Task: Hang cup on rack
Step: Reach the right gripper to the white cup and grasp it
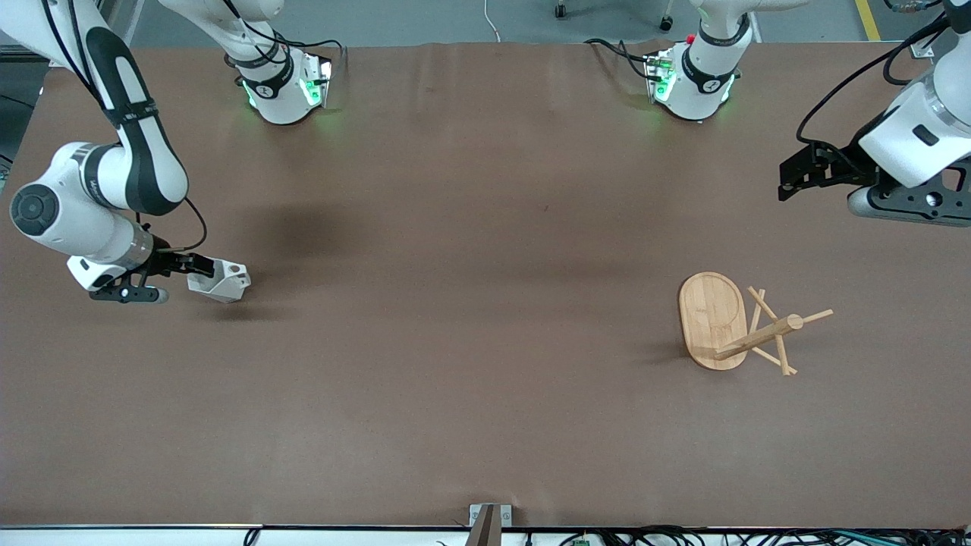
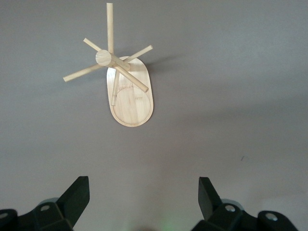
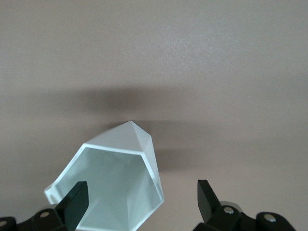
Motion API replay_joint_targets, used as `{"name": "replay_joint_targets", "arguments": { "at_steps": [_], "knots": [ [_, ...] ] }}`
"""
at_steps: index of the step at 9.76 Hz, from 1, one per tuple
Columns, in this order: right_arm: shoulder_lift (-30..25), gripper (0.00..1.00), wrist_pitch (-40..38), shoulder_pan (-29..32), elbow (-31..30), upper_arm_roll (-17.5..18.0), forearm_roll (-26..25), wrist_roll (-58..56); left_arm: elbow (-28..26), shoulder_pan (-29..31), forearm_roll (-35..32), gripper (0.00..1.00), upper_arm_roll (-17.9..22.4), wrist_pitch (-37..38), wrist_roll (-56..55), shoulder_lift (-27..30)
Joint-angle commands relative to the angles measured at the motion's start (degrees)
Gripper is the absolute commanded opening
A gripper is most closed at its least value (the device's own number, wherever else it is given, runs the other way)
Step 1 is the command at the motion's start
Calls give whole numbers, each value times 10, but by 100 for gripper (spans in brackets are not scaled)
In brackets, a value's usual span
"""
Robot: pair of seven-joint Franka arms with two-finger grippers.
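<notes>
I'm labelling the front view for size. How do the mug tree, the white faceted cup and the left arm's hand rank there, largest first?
1. Mug tree.
2. Left hand, raised near the table's edge at the left arm's end; being nearer the camera may flatter its size.
3. Cup, at the right hand.

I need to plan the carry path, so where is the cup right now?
In the front view the cup lies at the right arm's end of the table, with the open right pincer at its rim, well apart from the rack at the left arm's end.
</notes>
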State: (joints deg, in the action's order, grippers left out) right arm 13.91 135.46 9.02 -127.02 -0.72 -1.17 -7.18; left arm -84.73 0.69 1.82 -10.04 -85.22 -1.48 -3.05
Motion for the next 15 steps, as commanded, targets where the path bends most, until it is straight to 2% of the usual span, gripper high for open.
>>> {"name": "replay_joint_targets", "arguments": {
  "at_steps": [1,2,5,6,7,8,9,11,12,14,15],
  "knots": [
    [15,97,29,7,-3,3,0,-12,0,4,6,100,1,8,7,-13],
    [19,93,31,9,-3,4,0,-13,-1,5,6,100,1,8,8,-13],
    [28,64,33,21,2,5,0,-19,-2,-2,7,100,0,8,4,-20],
    [32,61,38,22,3,5,1,-19,-1,-9,6,100,1,11,5,-17],
    [32,54,39,21,3,5,1,-18,0,-9,3,100,2,12,0,-13],
    [33,36,38,22,4,5,3,-16,10,-7,-1,100,3,12,3,-14],
    [33,25,37,22,5,5,7,-13,18,-2,-1,100,6,12,5,-16],
    [32,2,29,22,10,5,48,-15,21,-1,2,100,8,11,5,-20],
    [32,1,4,22,25,4,49,-19,22,-5,3,100,7,11,4,-23],
    [31,1,-158,20,121,5,55,-27,26,-9,1,100,6,11,-1,-23],
    [30,1,-213,16,154,6,82,-27,26,-7,2,100,6,11,0,-23]
  ]
}}
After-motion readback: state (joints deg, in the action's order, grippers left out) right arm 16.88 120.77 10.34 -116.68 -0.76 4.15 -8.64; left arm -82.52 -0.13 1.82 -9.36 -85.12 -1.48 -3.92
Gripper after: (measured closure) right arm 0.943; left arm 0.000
